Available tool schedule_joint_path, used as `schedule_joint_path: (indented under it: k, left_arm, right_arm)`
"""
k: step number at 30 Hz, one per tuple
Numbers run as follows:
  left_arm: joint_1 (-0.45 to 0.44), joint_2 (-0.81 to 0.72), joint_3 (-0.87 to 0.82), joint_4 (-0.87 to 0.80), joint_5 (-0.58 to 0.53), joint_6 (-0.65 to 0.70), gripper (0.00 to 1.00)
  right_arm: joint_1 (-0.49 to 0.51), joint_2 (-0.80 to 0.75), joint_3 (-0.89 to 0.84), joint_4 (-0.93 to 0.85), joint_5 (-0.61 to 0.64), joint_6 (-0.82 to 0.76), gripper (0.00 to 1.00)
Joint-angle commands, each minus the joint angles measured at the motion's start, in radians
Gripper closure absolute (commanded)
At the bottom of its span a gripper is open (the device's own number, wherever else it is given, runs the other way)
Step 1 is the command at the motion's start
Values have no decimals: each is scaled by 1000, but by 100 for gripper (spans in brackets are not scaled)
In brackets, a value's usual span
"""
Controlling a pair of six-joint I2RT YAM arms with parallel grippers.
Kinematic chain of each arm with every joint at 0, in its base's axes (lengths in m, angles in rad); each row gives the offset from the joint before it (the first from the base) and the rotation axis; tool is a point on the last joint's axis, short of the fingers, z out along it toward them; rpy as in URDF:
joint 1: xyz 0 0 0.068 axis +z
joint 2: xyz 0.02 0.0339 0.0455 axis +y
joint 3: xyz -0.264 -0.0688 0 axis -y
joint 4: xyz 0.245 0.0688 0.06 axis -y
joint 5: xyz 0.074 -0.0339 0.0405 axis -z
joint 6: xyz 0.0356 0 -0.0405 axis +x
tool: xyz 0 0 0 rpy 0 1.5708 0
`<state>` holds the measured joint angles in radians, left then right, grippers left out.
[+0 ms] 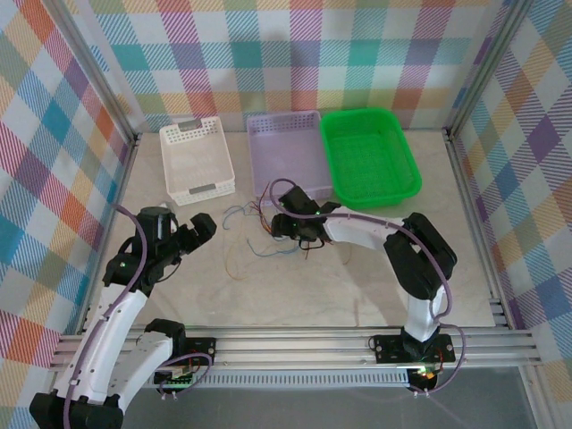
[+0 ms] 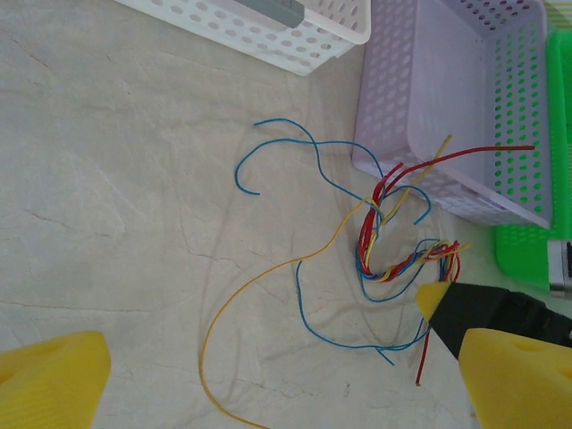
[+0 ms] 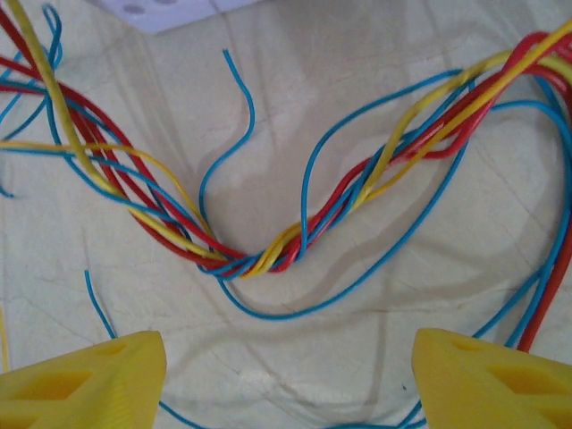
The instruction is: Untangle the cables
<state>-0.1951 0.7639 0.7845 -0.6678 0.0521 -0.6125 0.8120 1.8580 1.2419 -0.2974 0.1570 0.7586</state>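
Note:
The cables (image 1: 255,229) are thin blue, red and yellow wires lying tangled on the table in front of the lavender basket. In the right wrist view they form a twisted bundle (image 3: 268,257) sagging in a U. My right gripper (image 3: 290,380) hovers just over it, open, with bare table and one loose blue strand between its yellow fingers. From above, the right gripper (image 1: 279,228) sits at the tangle's right side. My left gripper (image 1: 204,229) stands open to the left of the cables. In its own view the left gripper (image 2: 286,384) is empty, and the tangle (image 2: 393,259) lies beyond it to the right.
Three baskets line the back of the table: white (image 1: 197,161), lavender (image 1: 284,152) and green (image 1: 368,156). A long yellow strand (image 2: 223,331) and a blue strand (image 2: 277,143) trail left from the tangle. A metal rail runs along the near edge.

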Motion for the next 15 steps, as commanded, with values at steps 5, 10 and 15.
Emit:
schedule_joint_path:
  k: [5, 10, 15]
  left_arm:
    - [-13, -16, 33, -18, 5, 17, 0]
    - [-15, 1, 38, -23, 8, 21, 0]
    - [-17, 0, 38, -24, 5, 25, 0]
  right_arm:
    - [6, 84, 104, -37, 56, 35, 29]
    - [6, 139, 144, -44, 53, 46, 31]
    - [5, 164, 152, -47, 66, 50, 32]
